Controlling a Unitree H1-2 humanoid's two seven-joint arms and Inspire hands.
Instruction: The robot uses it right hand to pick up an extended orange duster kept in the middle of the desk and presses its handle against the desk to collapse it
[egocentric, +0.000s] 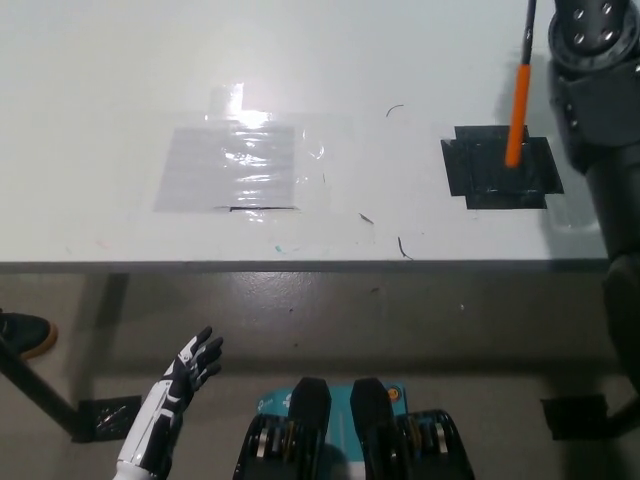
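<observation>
— Duster (517, 110), where is it?
— I see only its handle: an orange grip with a thin black rod above, running off the top edge. It hangs nearly upright over the desk (100, 80), its lower tip over the black tape patch (500, 167).
— Touching the patch?
— I can't tell.
— Right hand?
— Out of frame. I see only my black right arm (600, 110) beside the handle, so I can't tell its grasp.
— Left hand (190, 365)?
— Resting low left, below the desk edge, fingers spread, holding nothing. A clear tape sheet (235, 165) lies mid-desk.
</observation>
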